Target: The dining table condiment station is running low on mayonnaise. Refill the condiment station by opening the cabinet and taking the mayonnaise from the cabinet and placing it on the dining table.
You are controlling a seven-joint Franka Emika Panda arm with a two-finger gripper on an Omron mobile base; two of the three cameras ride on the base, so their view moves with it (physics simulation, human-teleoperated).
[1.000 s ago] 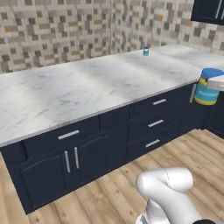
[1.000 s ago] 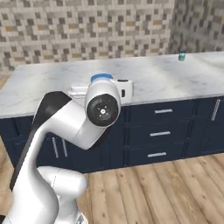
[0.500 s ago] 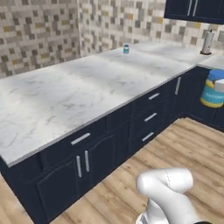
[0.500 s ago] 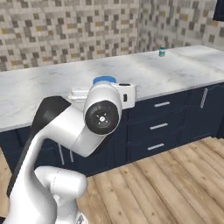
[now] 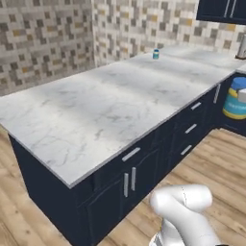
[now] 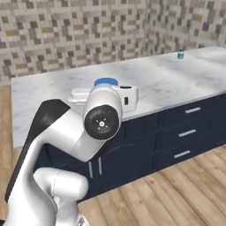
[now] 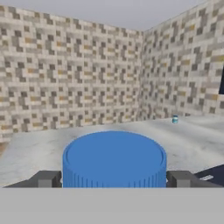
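Squarely between the gripper (image 7: 113, 180) fingers sits the mayonnaise (image 7: 114, 158).

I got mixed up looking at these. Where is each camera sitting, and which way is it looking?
Left base view: behind the arm's left, looking over the dining table; white arm base below, mayonnaise at right.
Right base view: behind its right; arm up front.
Hand view: along the gripper, over the blue lid.
All three share the small far jar.

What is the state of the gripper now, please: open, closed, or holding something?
Gripper: closed on the mayonnaise jar, one of the jaws on each side of its blue lid.
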